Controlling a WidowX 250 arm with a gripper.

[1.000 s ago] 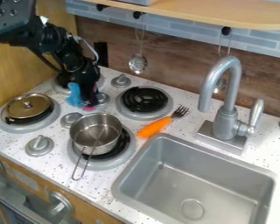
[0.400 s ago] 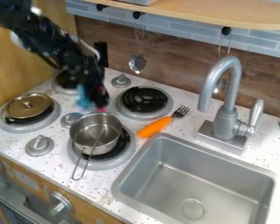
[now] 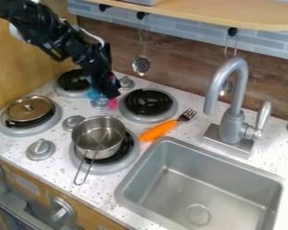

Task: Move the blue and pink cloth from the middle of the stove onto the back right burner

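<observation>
"What is it holding?"

"A small blue-and-pink thing (image 3: 93,95). It's at the tip of the gripper (image 3: 104,95), blue on one side and pink peeping out on the other. I'd call the grip narrow, closed on that thing, though I can't make out its shape."

"What has just changed?"

"The gripper has shifted toward the sink side, and the blue and pink have gone with it. A second ago they were beside the rear burner (image 3: 73,81) near the wooden side wall; now they're over the counter between that one and the other rear burner (image 3: 148,102)."

"And what does that tell you?"

"That the grasp is probably sound and the thing is being carried rather than left behind. Whether it clears the counter, I can't tell."

"What lies around the gripper?"

"Just on its near side, the steel saucepan (image 3: 98,137) on its burner, wire handle toward the front. Farther off, past the knobs, the lidded pan (image 3: 29,110). On the sink side, the orange-handled fork (image 3: 159,130) lies on the counter (image 3: 185,131), tines pointing away from the saucepan."

"Beyond that?"

"The sink (image 3: 200,193) and its faucet (image 3: 232,121), well apart from the gripper. The saucepan, pan and fork look essentially unmoved."
</observation>
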